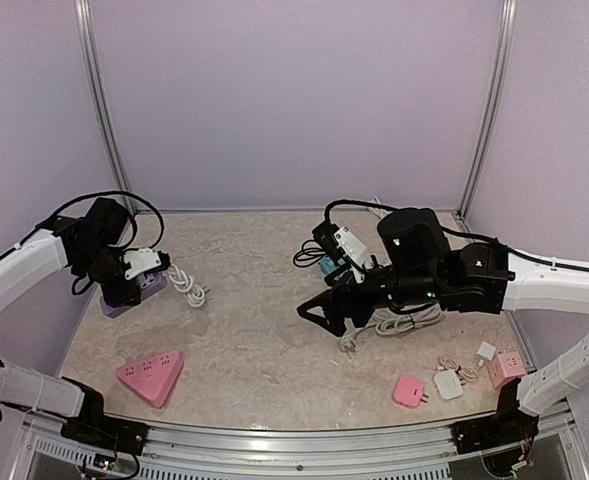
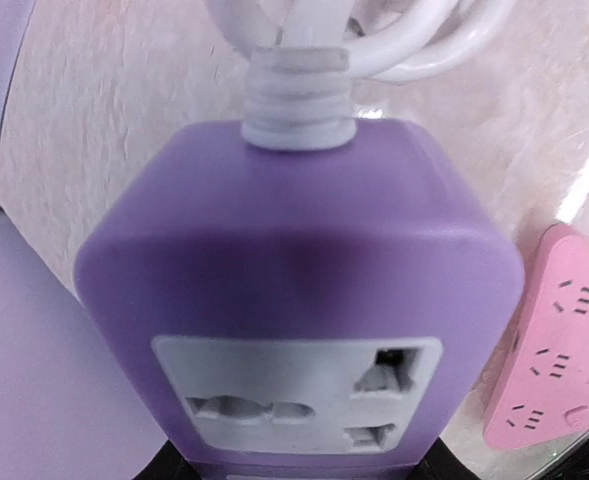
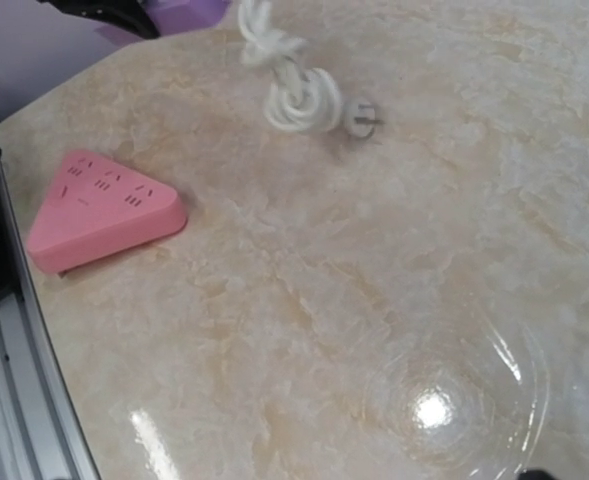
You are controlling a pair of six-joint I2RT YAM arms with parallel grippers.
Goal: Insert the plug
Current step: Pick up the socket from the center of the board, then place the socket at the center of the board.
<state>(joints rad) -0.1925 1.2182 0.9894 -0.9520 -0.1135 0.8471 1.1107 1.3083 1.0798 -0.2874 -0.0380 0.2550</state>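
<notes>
A purple power strip [image 1: 139,293] with a grey universal socket face [image 2: 299,395] sits at the far left. My left gripper [image 1: 124,285] is shut on it, and its black fingertips [image 2: 179,466] flank the strip's lower edge. The strip's white cord [image 2: 296,95] runs into a tied coil [image 1: 186,284] that ends in a white plug [image 3: 364,118] lying on the table. My right gripper [image 1: 320,312] hovers open and empty over the table's middle. Its fingers are out of the right wrist view. A second white cable [image 1: 406,320] with a plug [image 1: 349,344] lies just under the right arm.
A pink triangular power strip [image 1: 152,377] lies at the front left and also shows in the right wrist view [image 3: 99,210]. A pink adapter [image 1: 409,390], a white charger [image 1: 447,384] and a pink cube [image 1: 507,368] lie at the front right. A white-and-teal device [image 1: 344,250] with a black cable sits behind the right arm.
</notes>
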